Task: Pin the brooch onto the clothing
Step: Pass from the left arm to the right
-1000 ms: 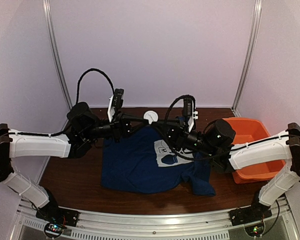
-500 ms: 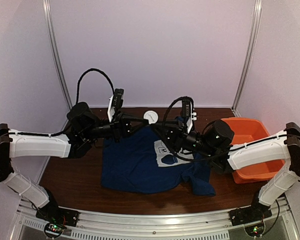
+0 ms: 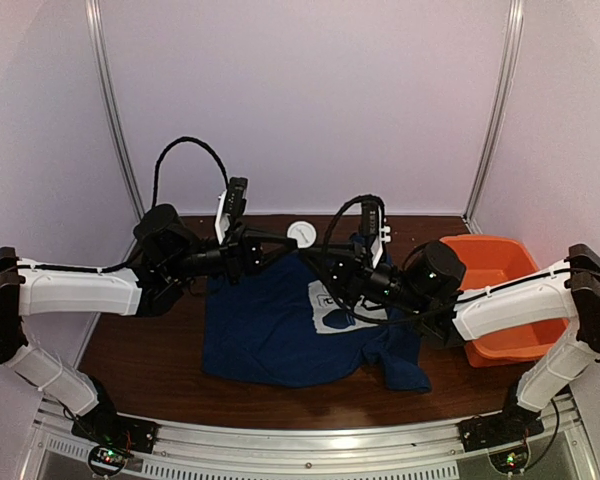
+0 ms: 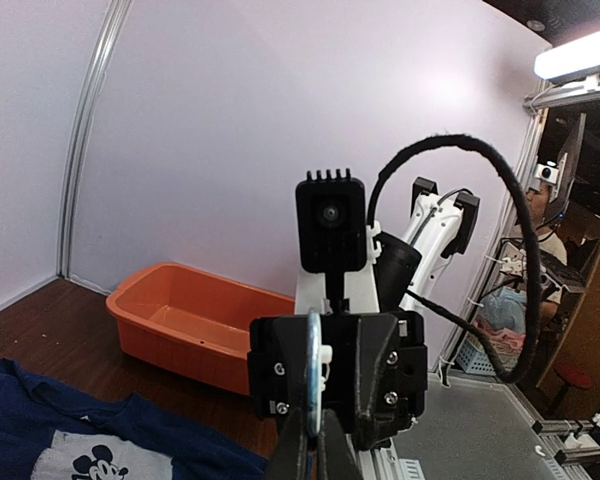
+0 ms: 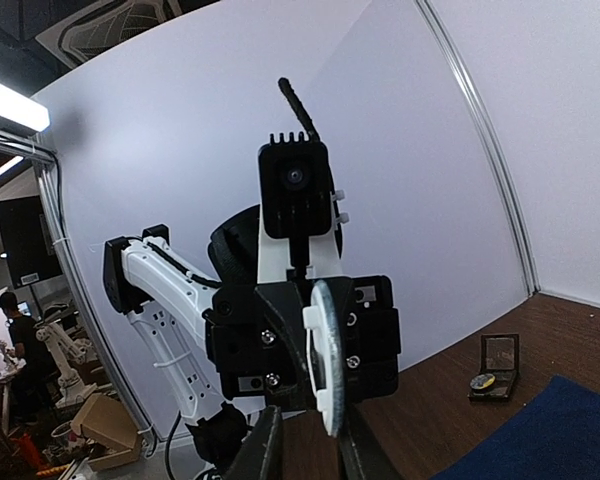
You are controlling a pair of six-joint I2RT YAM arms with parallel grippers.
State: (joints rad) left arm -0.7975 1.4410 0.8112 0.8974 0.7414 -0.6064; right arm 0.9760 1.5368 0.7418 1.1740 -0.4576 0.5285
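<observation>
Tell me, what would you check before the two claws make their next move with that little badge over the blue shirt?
1. Left claw holding the brooch: ok, it looks shut on the brooch's edge.
2. Right claw gripping too: not ok, jaws apart either side of it.
3. Brooch touching the T-shirt: not ok, held in the air.
4. Brooch's pin open: cannot tell, seen edge-on.
5. T-shirt spread out: ok, though its near right corner is rumpled.

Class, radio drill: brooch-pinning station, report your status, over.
Left gripper shut on the brooch, held edge-on. Right gripper straddles it, grip unclear. Brooch aloft, not yet on the T-shirt. Orange tub off to the right.
</observation>
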